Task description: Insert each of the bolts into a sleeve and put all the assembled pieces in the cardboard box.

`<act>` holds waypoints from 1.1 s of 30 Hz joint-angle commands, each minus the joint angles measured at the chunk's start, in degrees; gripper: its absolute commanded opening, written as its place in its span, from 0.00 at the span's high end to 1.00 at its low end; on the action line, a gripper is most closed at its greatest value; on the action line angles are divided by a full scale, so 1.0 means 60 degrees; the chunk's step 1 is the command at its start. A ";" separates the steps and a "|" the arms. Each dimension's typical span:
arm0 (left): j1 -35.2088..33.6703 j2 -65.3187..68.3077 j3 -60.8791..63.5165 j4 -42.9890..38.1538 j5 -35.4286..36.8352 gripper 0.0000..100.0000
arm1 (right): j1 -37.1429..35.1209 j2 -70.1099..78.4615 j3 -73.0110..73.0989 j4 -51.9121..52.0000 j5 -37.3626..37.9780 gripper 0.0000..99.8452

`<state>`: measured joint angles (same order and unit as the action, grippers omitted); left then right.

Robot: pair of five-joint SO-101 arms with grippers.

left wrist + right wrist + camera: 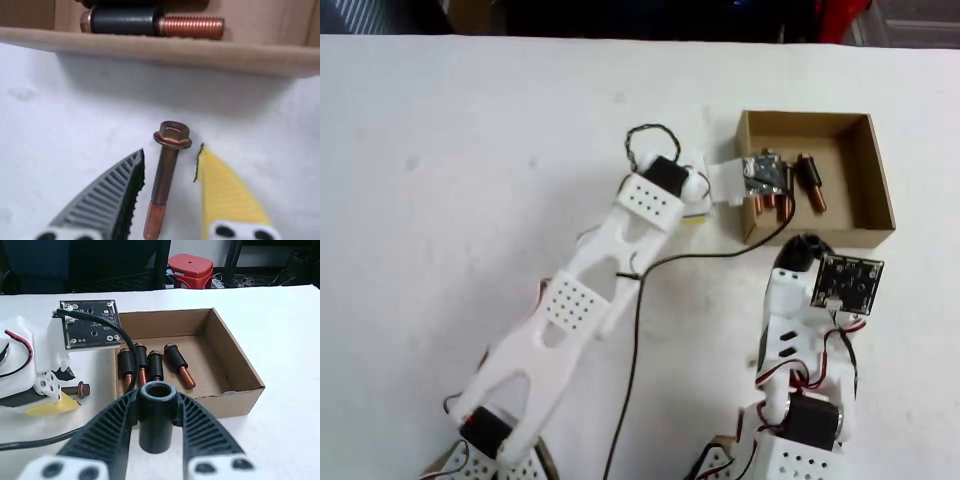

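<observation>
A copper bolt lies on the white table between the grey and yellow fingers of my left gripper, which is open with gaps on both sides of the shank. The bolt's head points toward the cardboard box, just outside its near wall. Several bolts fitted with black sleeves lie inside the box. My right gripper is shut on an upright black sleeve, held over the table in front of the box's nearest side.
A black cable runs across the table between the two arms. The left arm's camera board overhangs the box's left edge. A red stool stands beyond the table's far edge. Open table lies left of the arms.
</observation>
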<state>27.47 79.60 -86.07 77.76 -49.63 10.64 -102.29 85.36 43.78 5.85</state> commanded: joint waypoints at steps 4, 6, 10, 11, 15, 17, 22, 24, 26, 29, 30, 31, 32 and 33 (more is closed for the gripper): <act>-0.0110 -0.0125 -0.0205 0.0249 -0.0117 0.80 | 0.0081 -0.0095 -0.0088 -0.0242 0.0103 0.98; -0.0110 -0.0125 -0.0205 0.0308 -0.0117 0.80 | 0.0095 -0.0095 -0.0088 -0.0242 0.0103 0.98; -0.0110 -0.0125 -0.0205 0.0659 -0.0117 0.89 | 0.0095 -0.0095 -0.0088 -0.0242 0.0103 0.98; -0.0095 -0.0125 -0.0205 0.0733 -0.0117 0.92 | 0.0095 -0.0095 -0.0088 -0.0242 0.0103 0.98; -0.0110 -0.0125 -0.0220 0.0762 -0.0088 0.96 | 0.0095 -0.0095 -0.0088 -0.0242 0.0103 0.98; -0.0110 -0.0125 -0.0205 0.0777 -0.0088 0.95 | 0.0095 -0.0095 -0.0088 -0.0242 0.0103 0.98; -0.0095 -0.0125 -0.0264 0.1187 -0.0073 0.98 | 0.0095 -0.0095 -0.0088 -0.0242 0.0103 0.98; -0.0081 -0.0125 -0.0278 0.1333 -0.0073 0.98 | 0.0095 -0.0095 -0.0088 -0.0242 0.0103 0.98; -0.0066 -0.0125 -0.0220 0.1407 -0.0073 0.98 | 0.0095 -0.0095 -0.0088 -0.0256 0.0103 0.98; -0.0095 -0.0125 -0.0205 0.1802 -0.0059 0.98 | 0.0110 -0.0095 -0.0088 -0.0256 0.0103 0.98; -0.0110 -0.0125 -0.0205 0.1978 -0.0044 0.98 | 0.0110 -0.0095 -0.0088 -0.0256 0.0103 0.98; -0.0125 -0.0125 -0.0220 0.2168 -0.0044 0.98 | 0.0110 -0.0095 -0.0088 -0.0256 0.0103 0.98; -0.0139 -0.0125 -0.0220 0.2344 -0.0044 0.98 | 0.0110 -0.0095 -0.0088 -0.0256 0.0103 0.98; -0.0168 -0.0125 -0.0220 0.2549 -0.0044 0.98 | 0.0110 -0.0095 -0.0088 -0.0256 0.0103 0.98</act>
<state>27.47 79.52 -86.77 88.75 -49.71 10.64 -102.29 85.36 43.78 5.85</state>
